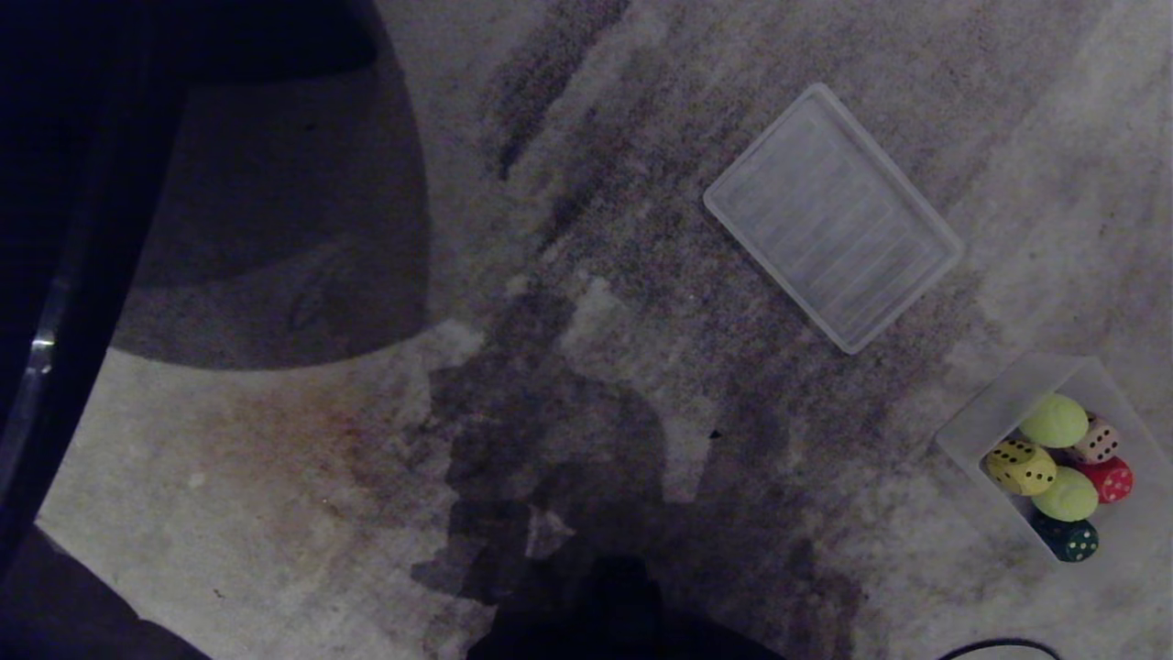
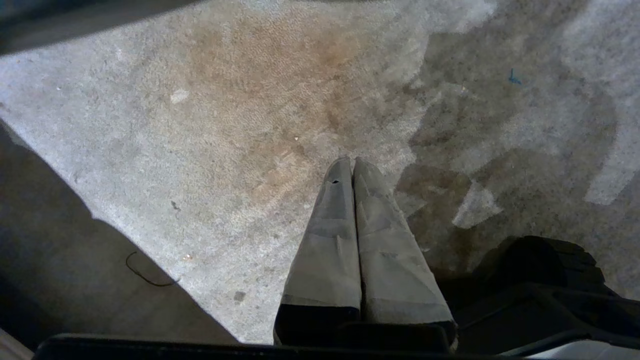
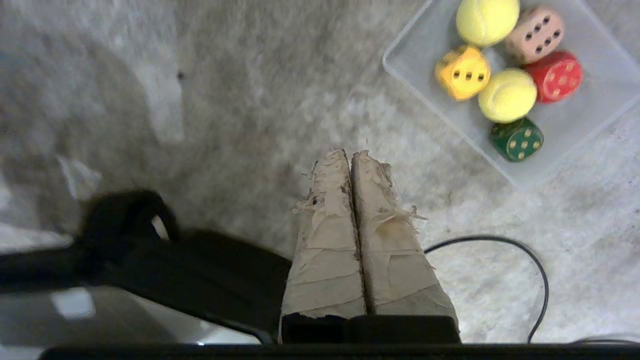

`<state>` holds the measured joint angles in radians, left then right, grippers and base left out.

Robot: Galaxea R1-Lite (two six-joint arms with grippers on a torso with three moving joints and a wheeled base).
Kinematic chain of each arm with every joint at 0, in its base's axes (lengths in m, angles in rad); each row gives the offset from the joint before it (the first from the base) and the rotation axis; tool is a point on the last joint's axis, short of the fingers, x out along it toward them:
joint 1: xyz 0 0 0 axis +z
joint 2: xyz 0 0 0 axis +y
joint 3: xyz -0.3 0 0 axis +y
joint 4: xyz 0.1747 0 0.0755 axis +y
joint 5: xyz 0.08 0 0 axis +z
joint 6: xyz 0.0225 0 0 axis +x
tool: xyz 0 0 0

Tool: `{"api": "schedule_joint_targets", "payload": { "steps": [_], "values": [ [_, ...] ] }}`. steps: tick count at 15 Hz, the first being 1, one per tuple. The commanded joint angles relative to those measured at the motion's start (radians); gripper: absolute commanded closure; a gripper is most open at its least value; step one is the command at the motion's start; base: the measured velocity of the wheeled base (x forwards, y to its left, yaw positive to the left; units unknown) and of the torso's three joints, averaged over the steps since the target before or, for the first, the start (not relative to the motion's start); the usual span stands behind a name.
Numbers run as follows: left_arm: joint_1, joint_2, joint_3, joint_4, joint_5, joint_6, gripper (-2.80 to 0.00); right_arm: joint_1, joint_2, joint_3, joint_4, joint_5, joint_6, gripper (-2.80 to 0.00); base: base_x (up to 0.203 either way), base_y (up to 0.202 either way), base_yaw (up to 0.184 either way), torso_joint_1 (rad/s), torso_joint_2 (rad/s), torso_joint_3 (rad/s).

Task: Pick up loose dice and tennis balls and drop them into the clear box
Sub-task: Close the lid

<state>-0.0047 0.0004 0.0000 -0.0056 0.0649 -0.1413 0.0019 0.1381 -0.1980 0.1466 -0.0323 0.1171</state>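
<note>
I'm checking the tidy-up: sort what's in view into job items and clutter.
Job items: clear box, holding yellow die, tan die, red die, green die, two tennis balls.

Just lying about: ribbed lid, black cable, carpet.

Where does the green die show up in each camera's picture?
Head view: green die at the lower right, at the near end of the clear box.
Left wrist view: not in it, only carpet.
Right wrist view: upper right, in the box beyond the shut right gripper.
Shared landmark: the tennis ball touching it.
</note>
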Motion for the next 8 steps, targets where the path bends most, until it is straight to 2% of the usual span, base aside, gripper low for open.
{"api": "schedule_joint_targets", "payload": {
  "steps": [1,4,8],
  "values": [
    [0.0,0.001,0.002,-0.001,0.001,-0.001,0.0,-0.002,0.292,-0.092,-0.013,-0.005,0.034,0.0,0.0,0.0,0.0,0.0,0.0,0.0],
    [0.0,0.001,0.002,-0.001,0.001,0.0,0.0,-0.005,0.642,-0.146,-0.142,-0.01,0.108,0.0,0.0,0.0,0.0,0.0,0.0,0.0],
    [0.0,0.001,0.002,-0.001,0.001,-0.001,0.0,-0.006,1.125,-0.179,-0.559,-0.033,0.169,0.0,0.0,0.0,0.0,0.0,0.0,0.0]
  ]
}}
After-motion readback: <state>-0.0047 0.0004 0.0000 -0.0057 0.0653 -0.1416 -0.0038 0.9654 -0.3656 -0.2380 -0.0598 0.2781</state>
